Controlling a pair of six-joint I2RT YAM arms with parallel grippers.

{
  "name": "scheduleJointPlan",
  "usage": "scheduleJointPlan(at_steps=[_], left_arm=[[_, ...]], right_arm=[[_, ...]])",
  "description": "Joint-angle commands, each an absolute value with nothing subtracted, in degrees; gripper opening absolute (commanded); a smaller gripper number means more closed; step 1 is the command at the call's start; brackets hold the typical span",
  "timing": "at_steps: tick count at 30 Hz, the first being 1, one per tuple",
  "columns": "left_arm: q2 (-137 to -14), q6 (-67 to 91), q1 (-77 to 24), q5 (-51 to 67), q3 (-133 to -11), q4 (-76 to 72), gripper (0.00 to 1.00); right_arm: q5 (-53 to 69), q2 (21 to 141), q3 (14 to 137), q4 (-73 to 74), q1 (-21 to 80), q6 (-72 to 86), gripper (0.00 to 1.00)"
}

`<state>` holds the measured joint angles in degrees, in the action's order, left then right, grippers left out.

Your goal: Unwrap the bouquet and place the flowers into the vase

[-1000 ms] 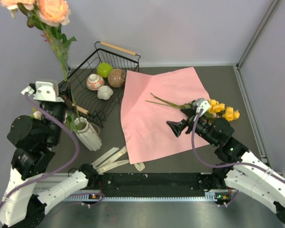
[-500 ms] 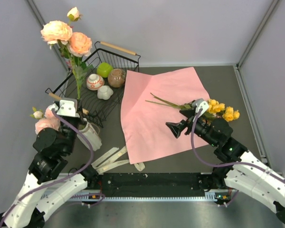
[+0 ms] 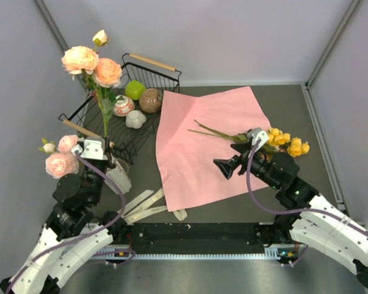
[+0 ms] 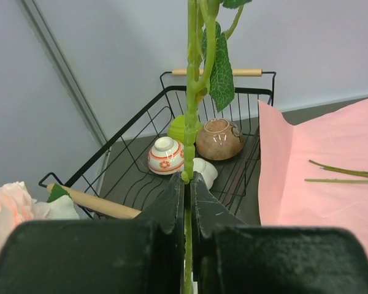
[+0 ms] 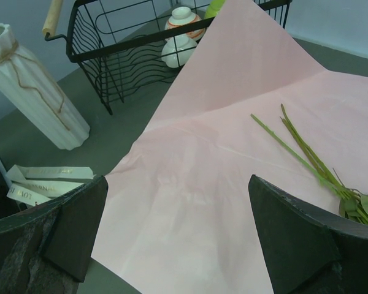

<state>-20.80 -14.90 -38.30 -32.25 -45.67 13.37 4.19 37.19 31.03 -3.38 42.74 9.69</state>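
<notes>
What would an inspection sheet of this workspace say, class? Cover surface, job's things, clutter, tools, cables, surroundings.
Surface: dark table, pink wrapping paper spread flat.
Job's things: peach rose stem upright in left tool; yellow roses lying, stems on paper; white vase beside wire basket.
Clutter: basket holds small pots; ribbon strips near front edge.
Grippers: left tool shut on stem; right tool open above paper.
Cables: purple cable along each arm.
Surroundings: grey walls.

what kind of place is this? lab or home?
Probably a robot lab test cell, not a home: bare grey panel walls, a dark tabletop, and staged props like the wire basket and pink wrapping paper.
</notes>
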Motion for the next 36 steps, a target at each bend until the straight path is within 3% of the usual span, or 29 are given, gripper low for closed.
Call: scheduleJointPlan(at_steps=[1, 5, 6, 9, 12, 13, 15, 18, 26, 31, 36], left_arm=[[-18.81, -14.15, -38.23, -33.66, -44.82, 11.07, 0.0], [-17.58, -13.27, -38.23, -33.57, -44.47, 13.18, 0.0], [-17.32, -13.18, -38.23, -33.75, -44.47, 13.36, 0.07], [-16.79, -13.1, -38.23, -33.92, -45.44, 14.76, 0.12], [-15.91, -13.18, -38.23, -34.63, -47.19, 16.08, 0.28], [-15.73, -13.27, -38.32, -34.8, -47.55, 16.17, 0.44], [-15.12, -13.18, -38.23, -34.89, -48.86, 16.78, 0.63], [-14.42, -12.92, -38.23, -34.54, -50.45, 17.22, 0.76], [-19.67, -8.01, -38.23, -20.06, -60.88, 19.86, 0.79], [-26.27, -4.14, -38.23, -3.48, -67.93, 21.36, 0.79], [-34.09, -2.03, -38.23, 13.6, -74.08, 21.09, 0.79]], right_arm=[[4.31, 36.91, 31.38, -4.83, 43.24, 10.2, 0.99], [4.39, 37.26, 31.2, -5.19, 43.15, 10.63, 0.99], [4.57, 37.7, 31.2, -5.62, 43.24, 10.72, 0.99], [4.75, 38.4, 31.29, -5.45, 43.16, 11.07, 0.99], [4.48, 38.58, 31.29, -5.27, 43.24, 11.34, 0.99], [4.4, 38.5, 31.29, -5.1, 43.16, 11.51, 0.99], [3.96, 38.5, 31.2, -5.01, 43.15, 11.86, 0.99], [3.34, 38.58, 31.2, -4.66, 43.24, 12.22, 0.99], [-4.46, 40.42, 32.43, -1.41, 43.15, 17.74, 0.99], [-7.82, 43.24, 34.54, 3.51, 43.24, 20.73, 0.99], [-23.62, 45.26, 35.16, 9.22, 43.16, 31.19, 0.99]])
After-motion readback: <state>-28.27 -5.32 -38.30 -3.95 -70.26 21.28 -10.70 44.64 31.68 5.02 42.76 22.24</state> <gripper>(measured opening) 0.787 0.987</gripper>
